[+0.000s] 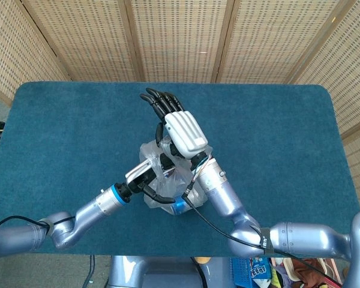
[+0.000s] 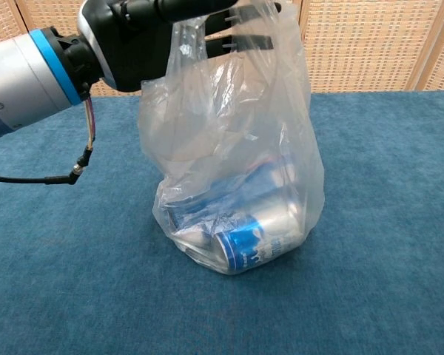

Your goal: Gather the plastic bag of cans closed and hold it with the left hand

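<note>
Bag: the clear plastic bag (image 2: 237,163) stands upright near the middle of my blue table (image 1: 60,132), its bottom resting on the cloth and its upper part pulled up into a loose, crinkled neck.
Cans: I see blue-and-silver cans (image 2: 251,240) lying on their sides in the bottom of the bag; in the chest view one shows its round end toward me. I cannot count them through the plastic.
Left hand: my left hand (image 2: 144,33) is up at the top of the bag, coming in from the left. Its dark fingers (image 2: 237,43) reach across into the gathered plastic, and film drapes over and between them. From the head view the left hand (image 1: 149,174) sits right against the bag's neck, partly under my other hand. I cannot tell whether the fingers are actually pinching the plastic or only lie among its folds.
Right hand: my right hand (image 1: 179,127) is over the bag, white back facing up, dark fingers (image 1: 161,101) stretched out straight and close side by side toward the far edge of the table. It holds nothing that I can see; its thumb is in view against the blue cloth.
Backdrop: woven screen panels (image 1: 180,36) stand behind the table.
</note>
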Robot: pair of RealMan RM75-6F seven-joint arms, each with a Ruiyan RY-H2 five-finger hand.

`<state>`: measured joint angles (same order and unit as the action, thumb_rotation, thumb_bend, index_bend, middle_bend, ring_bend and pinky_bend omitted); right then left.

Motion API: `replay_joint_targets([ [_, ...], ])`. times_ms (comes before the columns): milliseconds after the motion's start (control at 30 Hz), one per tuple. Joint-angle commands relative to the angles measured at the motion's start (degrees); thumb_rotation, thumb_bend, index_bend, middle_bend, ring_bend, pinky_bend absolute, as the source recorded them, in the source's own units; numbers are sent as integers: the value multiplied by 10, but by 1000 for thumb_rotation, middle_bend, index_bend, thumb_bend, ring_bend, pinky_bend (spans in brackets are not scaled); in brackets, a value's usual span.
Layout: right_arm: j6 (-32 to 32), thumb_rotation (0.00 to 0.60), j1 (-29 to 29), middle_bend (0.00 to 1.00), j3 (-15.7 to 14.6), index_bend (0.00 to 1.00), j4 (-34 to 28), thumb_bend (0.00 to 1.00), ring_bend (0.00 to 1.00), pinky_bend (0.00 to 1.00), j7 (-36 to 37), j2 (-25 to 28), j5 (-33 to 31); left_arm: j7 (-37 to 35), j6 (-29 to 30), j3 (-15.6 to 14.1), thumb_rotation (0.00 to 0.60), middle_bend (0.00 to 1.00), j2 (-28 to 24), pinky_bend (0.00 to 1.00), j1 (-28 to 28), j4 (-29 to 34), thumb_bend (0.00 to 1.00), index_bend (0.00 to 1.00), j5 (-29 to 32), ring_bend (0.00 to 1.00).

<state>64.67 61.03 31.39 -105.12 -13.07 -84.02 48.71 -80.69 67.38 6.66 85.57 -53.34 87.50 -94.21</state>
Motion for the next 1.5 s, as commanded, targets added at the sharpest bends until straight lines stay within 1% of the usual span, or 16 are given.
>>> replay_joint_targets([
  [33, -1, 600, 1, 58, -1, 73, 1, 992, 0, 22, 1, -2, -1, 23, -8, 8, 600, 49, 9, 199, -7, 6, 56, 106, 6, 109],
  [167, -1, 600, 5, 58, -2, 73, 4, 994, 0, 22, 4, -6, -3, 53, -13, 14, 600, 52, 18, 194, -10, 10, 55, 108, 14, 109],
  [400, 0, 600, 7, 59, -3, 73, 2, 994, 0, 22, 1, -2, -5, 78, -2, 24, 600, 54, 33, 190, -4, 8, 56, 109, 25, 108],
  [733, -1, 600, 6, 59, -4, 73, -20, 995, 0, 22, 0, 9, -3, 112, -21, 43, 600, 53, 51, 182, -14, 1, 57, 109, 47, 105],
  [967, -3, 600, 6, 59, -10, 73, -27, 994, 0, 22, 2, 12, 3, 123, -29, 54, 600, 53, 56, 181, -15, 2, 56, 109, 61, 105],
  [1500, -1, 600, 1, 59, -22, 73, -39, 994, 0, 22, 15, 13, 27, 144, -73, 77, 600, 48, 69, 181, -27, -3, 56, 99, 101, 103],
])
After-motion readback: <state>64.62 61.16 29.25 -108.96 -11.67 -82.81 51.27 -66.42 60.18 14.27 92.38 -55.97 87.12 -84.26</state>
